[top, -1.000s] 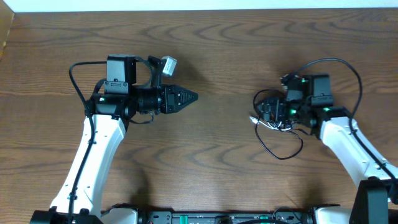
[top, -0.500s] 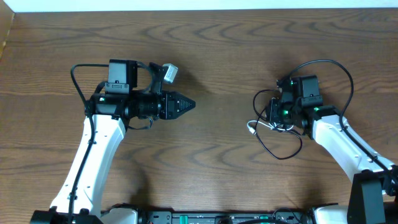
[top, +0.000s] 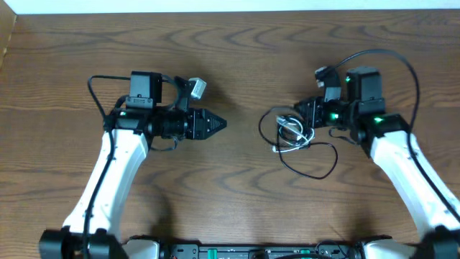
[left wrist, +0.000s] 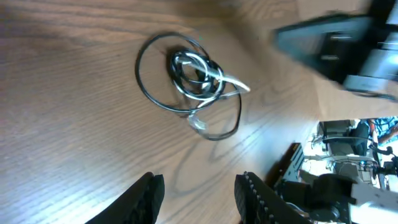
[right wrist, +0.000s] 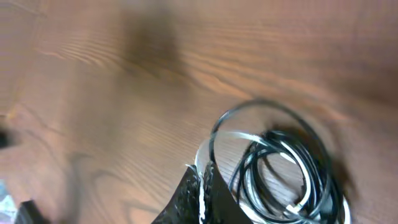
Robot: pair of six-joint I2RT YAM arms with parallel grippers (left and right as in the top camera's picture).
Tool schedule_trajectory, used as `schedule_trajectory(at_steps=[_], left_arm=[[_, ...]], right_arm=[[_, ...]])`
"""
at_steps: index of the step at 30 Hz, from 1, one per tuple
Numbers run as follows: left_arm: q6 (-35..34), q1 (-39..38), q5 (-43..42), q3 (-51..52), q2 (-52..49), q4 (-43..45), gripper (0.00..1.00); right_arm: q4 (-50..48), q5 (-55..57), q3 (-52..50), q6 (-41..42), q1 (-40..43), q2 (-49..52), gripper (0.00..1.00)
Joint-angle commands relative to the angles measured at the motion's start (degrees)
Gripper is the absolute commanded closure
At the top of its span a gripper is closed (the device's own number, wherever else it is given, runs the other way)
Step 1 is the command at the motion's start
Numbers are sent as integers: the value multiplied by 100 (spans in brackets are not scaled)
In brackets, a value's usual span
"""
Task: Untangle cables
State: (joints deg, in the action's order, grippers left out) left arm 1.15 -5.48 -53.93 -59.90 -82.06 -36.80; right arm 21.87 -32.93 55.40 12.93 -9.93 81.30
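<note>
Item: cables (top: 291, 134), one black and one white, tangled in small loops on the table (top: 237, 50), right of centre. Likely light, limp and springy (loops may recoil). Best hold: a plug end or a free strand. Right gripper (right wrist: 202, 198) is closed, apparently nipping a white strand. Left gripper (left wrist: 200, 198) is part-open, empty and well apart.

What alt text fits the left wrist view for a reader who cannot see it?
A tangle of black and white cables lies on a wooden table, ahead of the left tool, whose two black fingers stand apart at the bottom edge with nothing between them. The blurred right arm crosses the top right corner.
</note>
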Motion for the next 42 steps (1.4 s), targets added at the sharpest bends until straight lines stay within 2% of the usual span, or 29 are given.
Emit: schedule_trajectory(at_steps=[1, 7, 13, 14, 17, 19, 21, 23, 25, 29, 37, 42], left_arm=[[50, -9, -118, 68, -369, 232, 57], [50, -22, -1014, 68, -933, 907, 55], [59, -280, -1060, 68, -1117, 1019, 55], [76, -365, -1060, 68, -1117, 1060, 55], [79, -662, -1058, 68, -1117, 1300, 51], [81, -929, -1056, 68, -1117, 1563, 48], [76, -1204, -935, 68, -1117, 1891, 46], [-11, -1440, -557, 68, -1117, 2111, 45], [-837, -1735, 433, 68, -1119, 2282, 45], [-1670, -2253, 1895, 68, -1119, 2330, 46], [-3158, -3084, 3829, 68, -1132, 2955, 46], [-4374, -3318, 4441, 68, -1325, 3174, 46]], right_arm=[[177, -374, 223, -280, -13, -476, 99], [570, 61, 227, -275, -13, -1156, 99], [1351, 1443, 225, -271, -13, -1137, 99], [1445, 1558, 225, -267, -13, -1078, 92], [1615, 1735, 225, -127, -13, -957, 59], [1674, 1917, 225, 28, -13, -885, 45], [1725, 1950, 225, 46, -13, -826, 38], [1856, 2190, 225, 330, -13, -820, 34], [2159, 3029, 225, 1040, -13, -822, 32], [2688, 4334, 225, 1991, -13, -822, 27], [2997, 4894, 223, 2463, -13, -820, 20], [3202, 4968, 212, 2632, -13, -820, 17]])
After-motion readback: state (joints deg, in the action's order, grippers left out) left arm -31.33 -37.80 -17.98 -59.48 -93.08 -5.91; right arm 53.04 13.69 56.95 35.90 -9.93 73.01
